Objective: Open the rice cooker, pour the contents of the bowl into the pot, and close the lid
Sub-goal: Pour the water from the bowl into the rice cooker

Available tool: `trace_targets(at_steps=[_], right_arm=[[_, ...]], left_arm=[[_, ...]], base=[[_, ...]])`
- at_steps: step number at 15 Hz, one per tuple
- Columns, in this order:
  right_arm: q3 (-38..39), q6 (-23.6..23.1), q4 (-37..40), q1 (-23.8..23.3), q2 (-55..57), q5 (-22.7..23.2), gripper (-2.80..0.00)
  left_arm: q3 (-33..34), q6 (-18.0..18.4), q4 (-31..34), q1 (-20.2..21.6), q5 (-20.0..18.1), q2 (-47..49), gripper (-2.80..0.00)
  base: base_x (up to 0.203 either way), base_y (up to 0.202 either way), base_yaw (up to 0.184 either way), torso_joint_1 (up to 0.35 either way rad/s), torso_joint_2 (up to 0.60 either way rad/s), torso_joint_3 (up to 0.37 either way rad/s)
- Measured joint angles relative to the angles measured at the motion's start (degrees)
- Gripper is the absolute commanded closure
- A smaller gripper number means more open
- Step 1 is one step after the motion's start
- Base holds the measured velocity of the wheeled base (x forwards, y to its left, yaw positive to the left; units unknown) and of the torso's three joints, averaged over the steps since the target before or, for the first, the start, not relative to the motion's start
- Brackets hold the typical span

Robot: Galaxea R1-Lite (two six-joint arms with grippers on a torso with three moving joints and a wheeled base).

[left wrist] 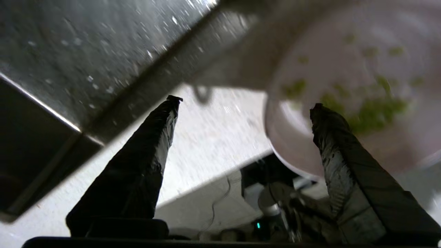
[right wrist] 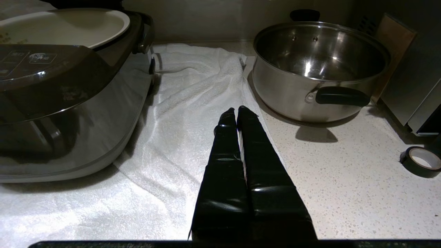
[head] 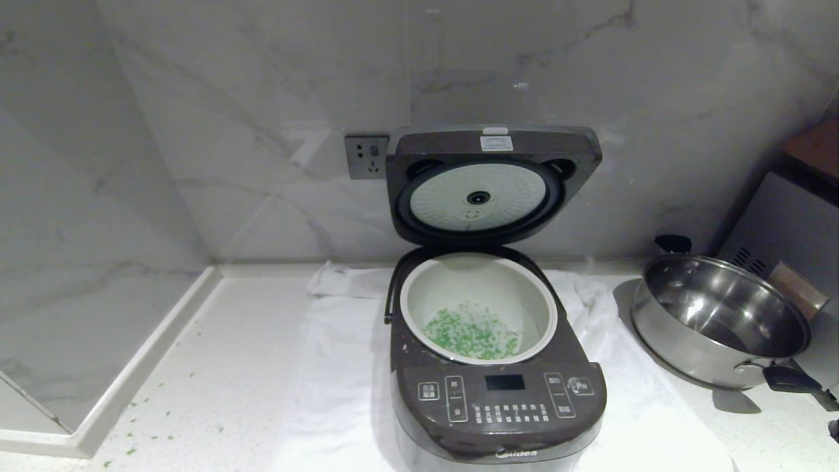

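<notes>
the cooker [head: 495,387] stands on a white towel [head: 334,380] at the middle of the bench [head: 216,367], close to the front edge, its panel facing front. the lid [head: 491,187] is swung up on its hinge at the back, nearly upright before the marble wall, the round inner plate facing forward. the pot [head: 541,308] sits in the cooker, and the green bits [head: 468,334] lie across its floor, mostly toward the front. a few more green specks lie scattered on the bench near its front left corner.

neither arm shows in the head view. in the left wrist view the left gripper [left wrist: 243,105] has its fingers spread wide, with nothing between them. the bowl [left wrist: 355,89] is close by one fingertip, tilted toward the camera, blurred, with some green bits clinging inside; whether that finger touches it i cannot tell, nor where on the bench it sits.

the right gripper [right wrist: 237,112] points nearly level toward the towel's right edge, well above the bench, near the bench's front, fingers pressed together and empty. a steel pan [head: 718,318] stands toward the bench's right end, just beside the towel. a roll of black tape [right wrist: 421,161] lies further right, near the front edge.
</notes>
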Motion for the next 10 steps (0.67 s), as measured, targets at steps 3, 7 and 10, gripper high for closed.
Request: trace_targets(at_steps=[3, 7, 10], right_arm=[[0.0, 0.0, 0.0, 0.0, 0.0, 0.0, 0.00], [0.0, 0.0, 0.0, 0.0, 0.0, 0.0, 0.00], [0.0, 0.0, 0.0, 0.0, 0.0, 0.0, 0.00]], left_arm=[[0.7, -1.5, -5.3, -0.4, -0.5, 2.2, -2.80], [0.5, -2.8, -5.4, -1.0, -0.6, 4.1, -2.80], [0.7, -3.5, -5.4, -1.1, -0.7, 4.6, 0.00]], base=[[0.000, 0.000, 0.000, 0.000, 0.00, 0.000], [0.000, 0.000, 0.000, 0.000, 0.00, 0.000], [0.000, 0.000, 0.000, 0.000, 0.00, 0.000]])
